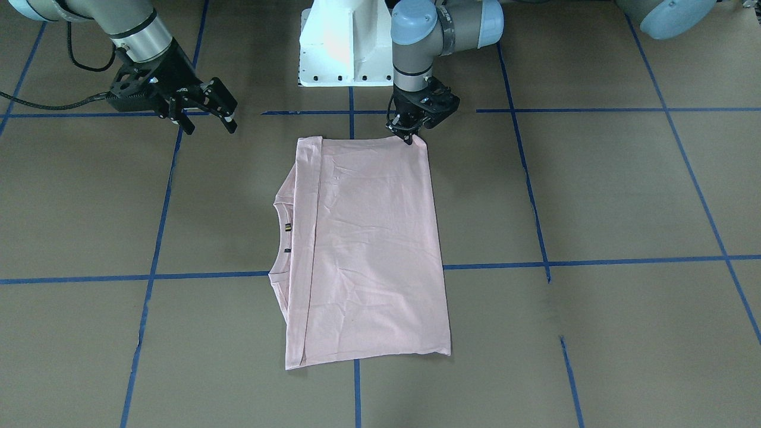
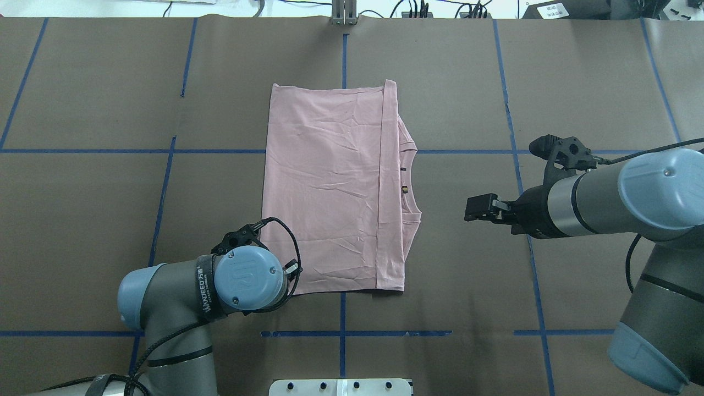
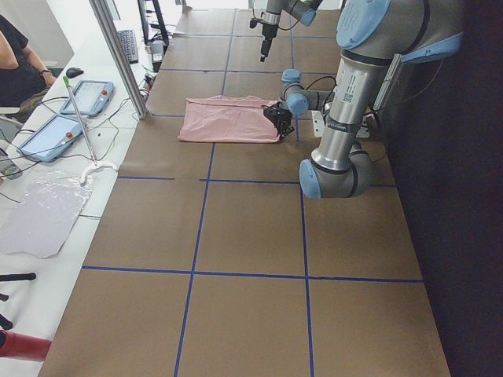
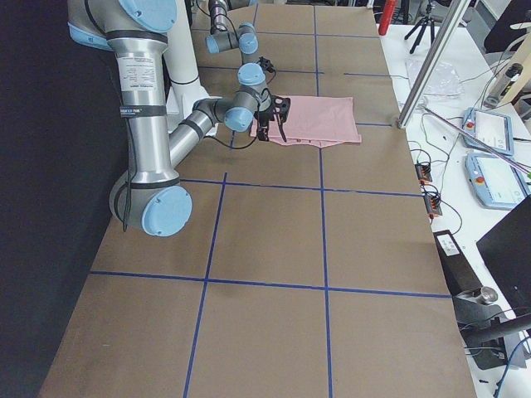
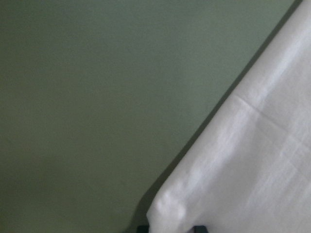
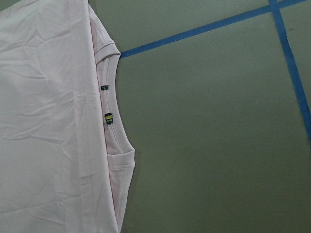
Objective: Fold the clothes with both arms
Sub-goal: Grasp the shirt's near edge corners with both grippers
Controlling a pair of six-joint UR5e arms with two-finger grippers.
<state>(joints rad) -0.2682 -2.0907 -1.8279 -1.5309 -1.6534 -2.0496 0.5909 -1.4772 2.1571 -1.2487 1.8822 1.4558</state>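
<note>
The pale pink T-shirt point(image 1: 368, 249) lies folded flat on the brown table, collar and small tags toward my right side point(image 2: 404, 181). No print shows. My left gripper point(image 1: 409, 138) points straight down on the shirt's near corner on my left side, shut on that corner. The left wrist view shows the corner point(image 5: 167, 208) between the fingertips. In the overhead view my left wrist hides this gripper. My right gripper point(image 1: 209, 122) is open and empty, above bare table, apart from the shirt on the collar side point(image 2: 477, 208). The right wrist view shows the collar point(image 6: 109, 121).
The white base pedestal point(image 1: 345, 41) stands just behind the shirt's near edge. Blue tape lines point(image 2: 344, 313) cross the brown table cover. A side bench with tablets point(image 3: 78, 102), a metal pole point(image 3: 118, 55) and a seated person point(image 3: 16, 63) lies beyond the table's far edge.
</note>
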